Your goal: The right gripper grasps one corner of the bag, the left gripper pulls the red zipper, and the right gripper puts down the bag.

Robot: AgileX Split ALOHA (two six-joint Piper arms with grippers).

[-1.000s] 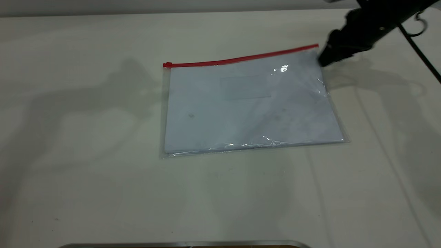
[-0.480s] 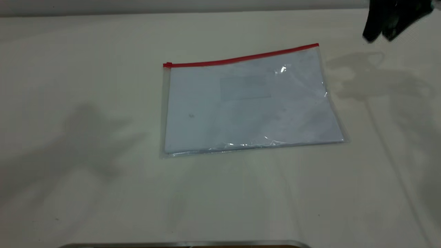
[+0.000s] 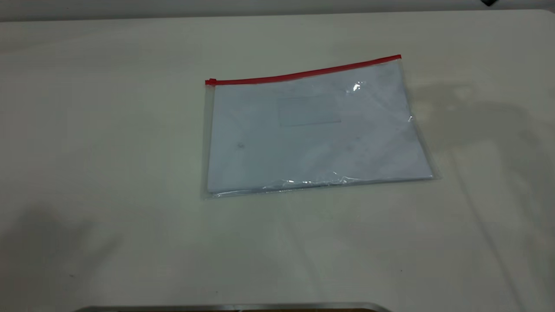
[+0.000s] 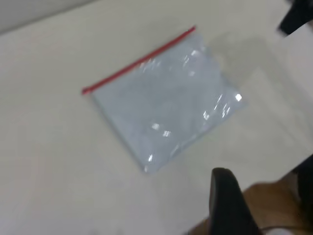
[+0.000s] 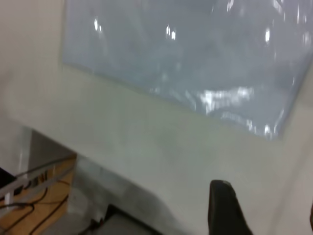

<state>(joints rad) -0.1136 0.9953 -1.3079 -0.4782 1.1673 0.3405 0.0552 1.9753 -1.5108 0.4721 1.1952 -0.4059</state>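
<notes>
Now we see the bag (image 3: 314, 132) lying flat on the pale counter (image 3: 108, 151) toward its middle, a clear pouch holding white paper sheets (image 3: 269, 160) with a small rectangular pocket (image 3: 308, 110) showing on its face. Along its far long edge runs the red zipper (image 3: 303, 74), its slider tab (image 3: 210, 81) at the end on the left arm's side, and the near edge is crinkled and shiny. Of the left gripper (image 4: 230, 205) and the right gripper (image 5: 225, 208) we catch only one dark finger each in their own wrist views, well apart from the bag, so we cannot tell how their jaws stand.
</notes>
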